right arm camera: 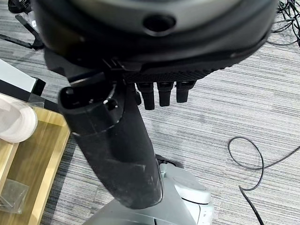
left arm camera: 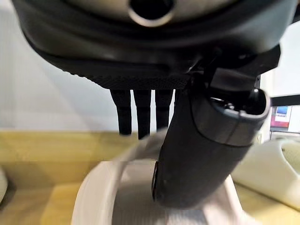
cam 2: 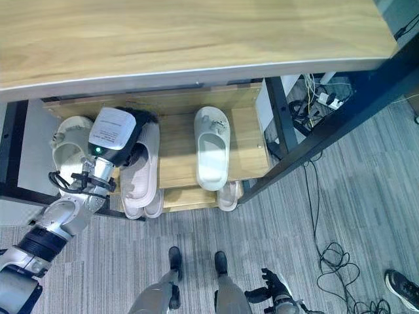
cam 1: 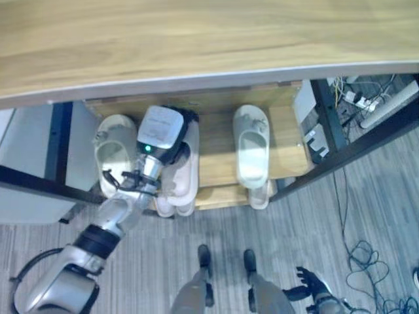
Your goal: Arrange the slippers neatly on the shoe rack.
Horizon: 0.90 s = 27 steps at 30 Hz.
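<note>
- Starting at the far left of the shoe rack (cam 1: 219, 134): one pale slipper (cam 1: 115, 154) lies on the upper shelf, toe inward.
- Moving in, the left hand (cam 1: 175, 134) is on the second slipper (cam 1: 185, 171); in its wrist view thumb and fingers (left arm camera: 140, 110) are closing on the strap, not yet gripping it.
- Further right, a third slipper (cam 1: 251, 147) lies straight, apparently placed.
- Below, more slippers poke out from the lower shelf.
- Far right, the right hand (cam 1: 309, 282) hangs idle, fingers relaxed.
- Not nearly done, by my reading: the second slipper still needs gripping and lifting.
</note>
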{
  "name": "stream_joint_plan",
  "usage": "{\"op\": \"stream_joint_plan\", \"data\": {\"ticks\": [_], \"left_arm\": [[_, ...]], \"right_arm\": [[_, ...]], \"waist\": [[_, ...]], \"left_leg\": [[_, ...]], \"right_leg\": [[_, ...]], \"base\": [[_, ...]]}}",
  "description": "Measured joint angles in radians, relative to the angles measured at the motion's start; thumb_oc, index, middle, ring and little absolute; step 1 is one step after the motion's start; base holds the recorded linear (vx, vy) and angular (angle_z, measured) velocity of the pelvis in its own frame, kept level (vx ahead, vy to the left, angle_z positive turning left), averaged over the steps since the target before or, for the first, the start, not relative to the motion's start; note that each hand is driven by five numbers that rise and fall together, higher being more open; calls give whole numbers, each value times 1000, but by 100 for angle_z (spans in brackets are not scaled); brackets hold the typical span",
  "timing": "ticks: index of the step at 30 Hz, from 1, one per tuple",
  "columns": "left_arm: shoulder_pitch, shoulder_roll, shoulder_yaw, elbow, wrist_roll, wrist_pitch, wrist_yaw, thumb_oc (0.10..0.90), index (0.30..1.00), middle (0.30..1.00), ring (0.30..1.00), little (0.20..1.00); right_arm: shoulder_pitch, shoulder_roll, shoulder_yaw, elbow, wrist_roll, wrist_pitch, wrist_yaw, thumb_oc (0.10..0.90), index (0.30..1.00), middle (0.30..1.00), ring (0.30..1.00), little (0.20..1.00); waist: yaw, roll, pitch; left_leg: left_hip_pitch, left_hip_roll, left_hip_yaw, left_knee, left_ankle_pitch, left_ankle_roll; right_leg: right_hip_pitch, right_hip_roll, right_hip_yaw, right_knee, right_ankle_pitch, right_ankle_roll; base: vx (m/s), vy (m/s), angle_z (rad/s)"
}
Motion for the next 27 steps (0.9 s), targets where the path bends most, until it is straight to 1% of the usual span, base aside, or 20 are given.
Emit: {"op": "stream_joint_plan", "data": {"ticks": [1, 2, 4, 5, 8, 9, 10, 11, 12, 13, 14, 15, 17, 19, 21, 24, 25, 26, 27], "left_arm": [[17, 0, 10, -16, 0, -1, -1, 400, 300, 300, 300, 300], [111, -18, 86, -98, -4, -11, 5, 400, 300, 300, 300, 300], [242, -41, 174, -190, -11, -35, 13, 400, 300, 300, 300, 300], [291, -47, 192, -213, -11, -47, 27, 400, 300, 300, 300, 300], [370, -47, 211, -261, -17, -70, 44, 400, 300, 300, 300, 300], [416, -47, 231, -296, -46, -86, 59, 400, 300, 300, 300, 300], [434, -47, 235, -310, -50, -92, 72, 400, 300, 300, 300, 300], [465, -46, 251, -327, -59, -100, 74, 400, 300, 300, 300, 300], [517, -51, 287, -357, -83, -121, 76, 400, 300, 300, 300, 300], [540, -55, 299, -368, -92, -131, 80, 400, 300, 300, 300, 300], [620, -57, 326, -394, -114, -158, 90, 400, 300, 300, 300, 300], [664, -58, 329, -401, -131, -163, 92, 400, 300, 300, 300, 300], [709, -63, 333, -396, -137, -175, 92, 400, 300, 300, 300, 300], [748, -78, 314, -390, -205, -186, 91, 400, 300, 300, 300, 300], [750, -76, 302, -382, -226, -195, 89, 400, 300, 300, 300, 300], [746, -71, 253, -362, -276, -202, 81, 400, 300, 300, 300, 300], [743, -71, 230, -348, -287, -206, 76, 400, 300, 300, 300, 300], [732, -72, 209, -333, -287, -210, 69, 400, 300, 300, 300, 300], [698, -70, 149, -280, -296, -227, 54, 400, 300, 300, 300, 300]], "right_arm": [[2, 0, 0, 0, 0, 1, 0, 800, 900, 900, 900, 900], [5, 1, 0, -4, 0, -1, 0, 800, 900, 900, 900, 900], [7, 11, -5, -1, 0, 0, -1, 800, 900, 900, 900, 900], [16, 14, -6, 2, 0, 0, -3, 800, 900, 900, 900, 900], [38, 18, -6, 6, 0, 2, -3, 800, 900, 900, 900, 900], [42, 18, -8, 8, 0, 2, -7, 800, 900, 900, 900, 900], [43, 18, -11, 14, 0, 2, -12, 800, 900, 900, 900, 900], [43, 20, -11, 13, -1, 3, -15, 800, 900, 900, 900, 900], [45, 25, -14, 13, -1, 2, -18, 800, 900, 900, 900, 900], [51, 27, -16, 13, -1, 2, -22, 800, 900, 900, 900, 900], [73, 30, -30, 16, -1, 4, -27, 800, 900, 900, 900, 900], [88, 32, -42, 17, -1, 4, -29, 800, 900, 900, 900, 900], [91, 33, -46, 30, 0, 4, -29, 800, 900, 900, 900, 900], [96, 36, -46, 51, 0, 9, -29, 800, 900, 900, 900, 900], [99, 36, -46, 52, 0, 10, -29, 800, 900, 900, 900, 900], [99, 36, -45, 67, 0, 13, -30, 800, 900, 900, 900, 900], [98, 36, -45, 69, 0, 14, -32, 800, 900, 900, 900, 900], [93, 36, -45, 74, 0, 16, -38, 800, 900, 900, 900, 900], [75, 34, -39, 87, 0, 24, -44, 800, 900, 900, 900, 900]], "waist": [[2, 0, 0], [2, -1, 1], [1, -4, 2], [3, -5, 3], [28, -4, 3], [43, -2, 3], [60, 0, 2], [64, 1, 1], [60, -1, 2], [59, -1, 1], [78, 6, 1], [86, 9, 1], [86, 11, 2], [88, 11, 2], [110, 12, 2], [113, 15, 3], [114, 16, 3], [112, 19, 3], [113, 26, 4]], "left_leg": [[3, 0, 0, 0, 0, 0], [12, 0, 0, 0, 0, 0], [35, 1, 0, 0, -3, -2], [48, 2, 0, 0, -4, -4], [70, 2, -14, 0, -9, -8], [72, 3, -18, 0, -16, -17], [72, 3, -17, 0, -15, -18], [73, 2, -20, 1, -14, -19], [79, 1, -17, 6, -15, -17], [83, 0, -19, 8, -16, -15], [108, -3, -25, 13, -19, -10], [114, -4, -30, 30, -33, -12], [115, -8, -48, 53, -39, -8], [117, -14, -68, 93, -54, -1], [124, -13, -73, 101, -65, -9], [113, -19, -83, 165, -96, -4], [100, -20, -85, 190, -108, -1], [73, -21, -89, 224, -121, 2], [34, -21, -94, 267, -134, 3]], "right_leg": [[3, 0, 0, 0, 0, 0], [12, 0, -1, 0, 0, 0], [34, 0, -5, 0, -1, 0], [47, 1, -9, 0, -1, 0], [70, 2, -16, -1, -10, 0], [72, 2, -16, -1, -12, 1], [71, 2, -15, -1, -12, 1], [79, 2, -20, 2, -16, 3], [80, 1, -19, 6, -12, -4], [87, 1, -20, 7, -11, -4], [111, -1, -25, 22, -24, -4], [122, -1, -29, 38, -37, -3], [132, -1, -49, 57, -52, -5], [141, -5, -65, 93, -77, -5], [132, -6, -70, 142, -105, -6], [114, -19, -75, 224, -157, -12], [92, -17, -77, 269, -176, -11], [65, -24, -76, 307, -196, -20], [25, -19, -85, 366, -214, -17]], "base": [[4, -38, 0], [6, -31, 1], [0, 0, 0], [0, 0, 0], [-1, -13, 11], [2, -59, 4], [5, -50, 5], [2, -64, -3], [0, 0, 0], [7, -64, 5], [23, -75, 15], [21, -84, 24], [13, -51, 27], [-7, -46, 31], [-13, -53, 15], [-34, -30, 10], [-50, -46, 6], [-28, -30, 9], [-12, -72, 18]]}}
